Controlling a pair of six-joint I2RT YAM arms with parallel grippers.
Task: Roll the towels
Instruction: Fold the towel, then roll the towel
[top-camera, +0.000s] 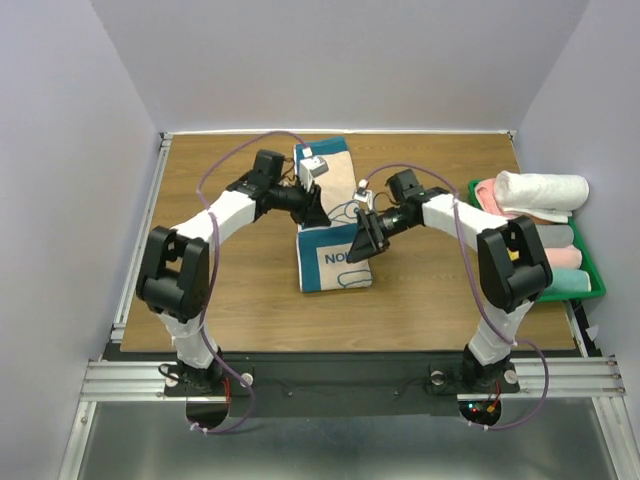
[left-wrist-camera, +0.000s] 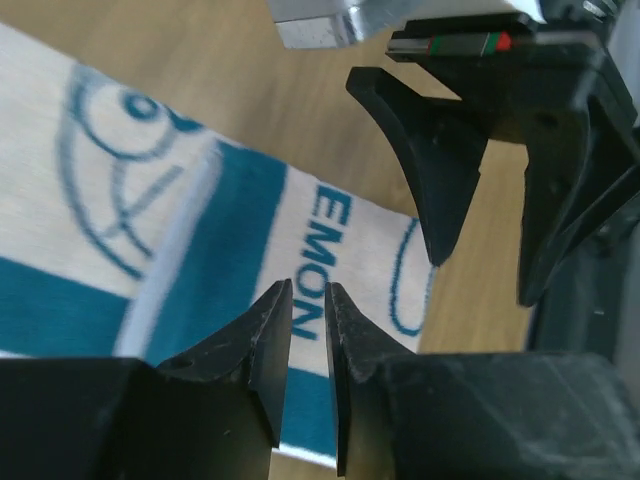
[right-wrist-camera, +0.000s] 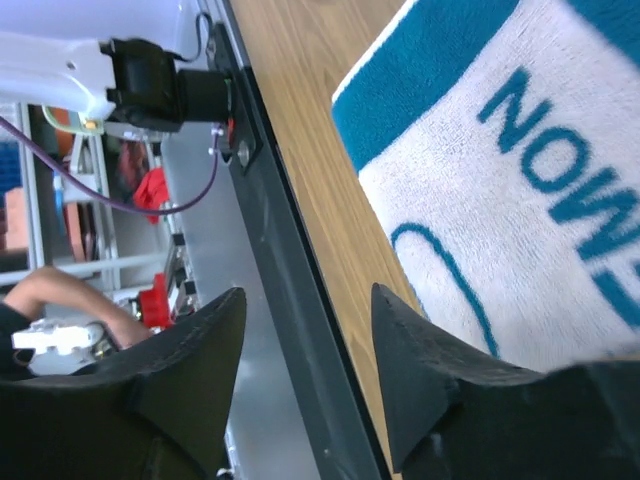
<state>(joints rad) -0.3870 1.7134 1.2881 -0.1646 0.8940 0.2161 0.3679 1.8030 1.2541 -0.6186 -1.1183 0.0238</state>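
Left gripper (left-wrist-camera: 307, 292) barely cracked, right gripper (right-wrist-camera: 310, 295) about half open, both holding nothing — uneven pinches on the towel (top-camera: 335, 265) and the roll goes crooked.

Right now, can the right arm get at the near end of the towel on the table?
Probably yes: the right end effector sits just by the towel's near right edge, jaws apart, nothing in between.

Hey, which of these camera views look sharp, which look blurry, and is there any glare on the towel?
Top external view: even light, sharp, no glare on the towel. Left wrist view: towel print soft and out of focus, the left claw dark and very close. Right wrist view: towel lettering crisp, the right claw a dark silhouette.
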